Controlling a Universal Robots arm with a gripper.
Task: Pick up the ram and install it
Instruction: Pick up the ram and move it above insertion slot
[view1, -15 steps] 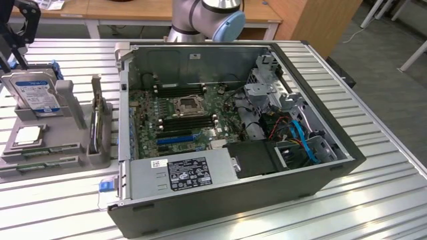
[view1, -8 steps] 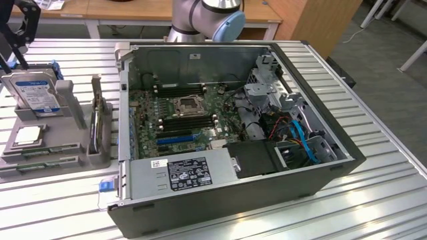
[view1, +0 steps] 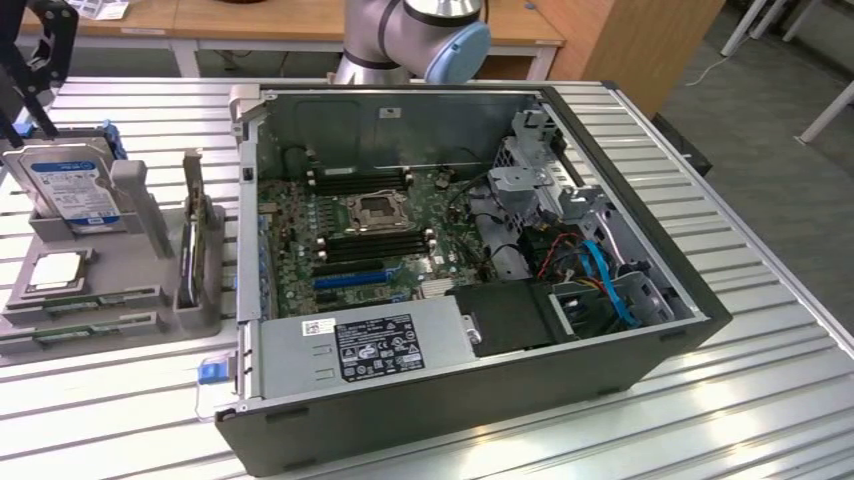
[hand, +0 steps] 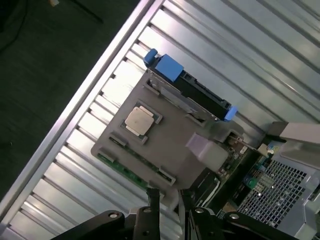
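The ram is a thin green stick lying flat in a slot along the edge of a grey holder. In the exterior view the ram lies at the holder's near end, at the exterior view's left. My gripper hangs high above the holder, open, with nothing between its dark fingers. The exterior view has the gripper above the hard drive, well clear of the ram. The open computer case lies on its side, its motherboard memory slots exposed.
The holder also carries a hard drive in a blue caddy, a square silver processor and an upright card with a metal bracket. Inside the case sit a power supply and blue cables. The slatted metal table's edge runs close to the holder.
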